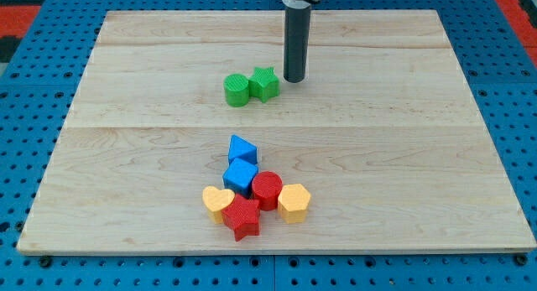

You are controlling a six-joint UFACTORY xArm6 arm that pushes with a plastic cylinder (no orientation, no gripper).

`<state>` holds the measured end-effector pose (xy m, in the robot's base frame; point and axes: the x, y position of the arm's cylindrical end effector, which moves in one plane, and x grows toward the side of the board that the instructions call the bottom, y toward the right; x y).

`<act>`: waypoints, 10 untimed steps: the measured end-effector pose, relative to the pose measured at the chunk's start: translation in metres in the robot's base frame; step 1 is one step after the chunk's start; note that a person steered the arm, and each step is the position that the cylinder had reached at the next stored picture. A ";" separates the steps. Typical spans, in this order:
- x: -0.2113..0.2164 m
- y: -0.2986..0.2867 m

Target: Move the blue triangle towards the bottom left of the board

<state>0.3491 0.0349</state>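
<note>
Blue triangle block (242,148) sits mid-table (126,157) atop a cluster, untouched. My tip (294,80) rests well behind it, just beside the green star block (264,83). No claw exists; the whole push remains.

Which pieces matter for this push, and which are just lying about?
Job: blue triangle; my tip, back beside the green star; board.
Lying about: green cylinder, green star, blue cube, red cylinder, red star, yellow heart, yellow hexagon.
</note>
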 end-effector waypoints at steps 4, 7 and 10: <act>0.004 -0.004; 0.087 0.041; 0.246 0.035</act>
<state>0.5949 0.0702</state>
